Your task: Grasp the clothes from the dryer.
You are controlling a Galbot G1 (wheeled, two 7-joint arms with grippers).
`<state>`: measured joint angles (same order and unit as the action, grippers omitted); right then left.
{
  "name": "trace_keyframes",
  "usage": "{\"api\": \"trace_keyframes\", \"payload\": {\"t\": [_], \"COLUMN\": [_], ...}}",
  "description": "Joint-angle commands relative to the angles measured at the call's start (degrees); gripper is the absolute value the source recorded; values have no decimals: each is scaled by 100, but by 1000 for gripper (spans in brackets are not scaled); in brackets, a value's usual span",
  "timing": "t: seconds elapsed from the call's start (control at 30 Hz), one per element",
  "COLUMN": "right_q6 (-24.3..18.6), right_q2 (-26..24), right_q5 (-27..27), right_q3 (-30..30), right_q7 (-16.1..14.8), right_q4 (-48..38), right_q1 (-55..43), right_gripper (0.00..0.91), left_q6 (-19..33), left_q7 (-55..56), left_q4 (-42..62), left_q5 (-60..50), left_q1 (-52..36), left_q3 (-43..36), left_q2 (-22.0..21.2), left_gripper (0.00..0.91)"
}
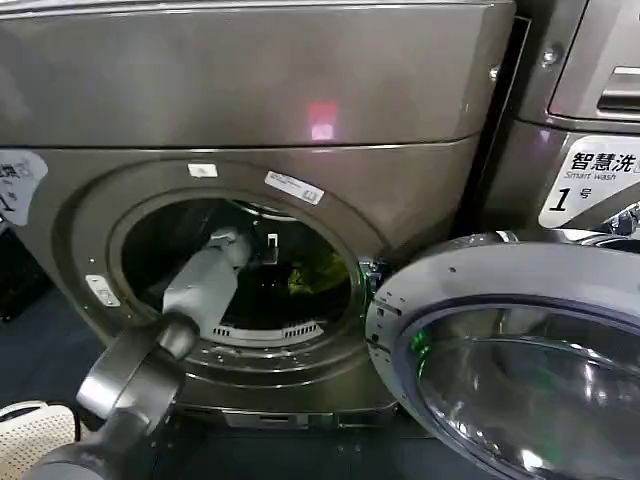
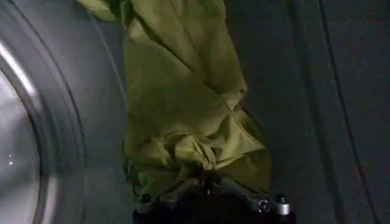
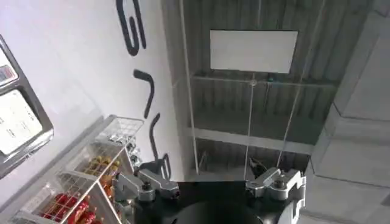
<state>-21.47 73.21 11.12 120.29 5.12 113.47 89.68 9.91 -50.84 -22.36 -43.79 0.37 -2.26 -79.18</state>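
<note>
The dryer [image 1: 250,110], a grey-brown brushed-metal machine, stands with its glass porthole door [image 1: 520,370] swung open. The left arm is reached deep into the dark drum, where the left gripper [image 2: 207,198] is closed on the crumpled yellow-green clothes [image 2: 183,109]. The soft bundle's long axis runs straight away from the gripper. The right gripper [image 3: 210,189] is parked apart, spread wide.

neighbouring machine [image 1: 585,110]: "Smart wash" label [image 1: 590,185] | wire shelf [image 3: 91,176]: snack packets [image 3: 67,207] | ceiling panel [image 3: 253,51]

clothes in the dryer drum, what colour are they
Plain yellow-green clothes, no pattern; the left wrist view shows it best.
</note>
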Motion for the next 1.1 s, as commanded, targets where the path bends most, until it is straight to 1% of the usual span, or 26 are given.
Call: {"api": "trace_keyframes", "payload": {"t": [0.03,0.07,0.13,0.17,0.23,0.37,0.43,0.5,0.57,0.67,0.77,1.1], "right_q6": [3,6,15,17,16,14,17,19,11,7,10,65], "right_q2": [-1,3,10,16,29,19,16,19,30,33,52,58], "right_q5": [6,6,1,-3,-6,-8,-18,-24,-26,-27,-40,-75], "right_q3": [-14,-29,-71,-88,-113,-128,-155,-163,-158,-144,-150,-145], "right_q7": [1,0,-1,-3,-3,2,3,3,2,6,5,63], "right_q4": [-3,0,17,19,13,-21,-15,-12,-20,-32,-25,3], "right_q1": [-23,-41,-84,-102,-131,-152,-181,-205,-205,-211,-247,-240], "right_gripper": [907,907,907,907,907,907,907,907,907,907,907,907], "left_q6": [-682,-769,-1154,-1248,-1464,-1727,-1669,-1718,-1646,-1664,-1808,-1720], "left_q7": [839,999,1607,1799,2634,4213,5001,5819,6404,6733,6970,6862], "left_q4": [-373,-445,-816,-960,-1042,-1355,-1566,-1711,-1817,-2132,-2369,-2582], "left_q5": [1588,1805,2393,2653,3176,4329,4602,5034,5565,5983,6338,6226], "left_q1": [233,292,492,555,696,927,1035,1062,1075,1141,1206,1335], "left_q3": [161,177,222,348,587,801,899,976,1049,1184,1220,1225], "left_q2": [130,148,227,241,165,20,-100,-236,-328,-390,-407,-377], "left_gripper": [0,0,0,0,0,0,0,0,0,0,0,0]}}
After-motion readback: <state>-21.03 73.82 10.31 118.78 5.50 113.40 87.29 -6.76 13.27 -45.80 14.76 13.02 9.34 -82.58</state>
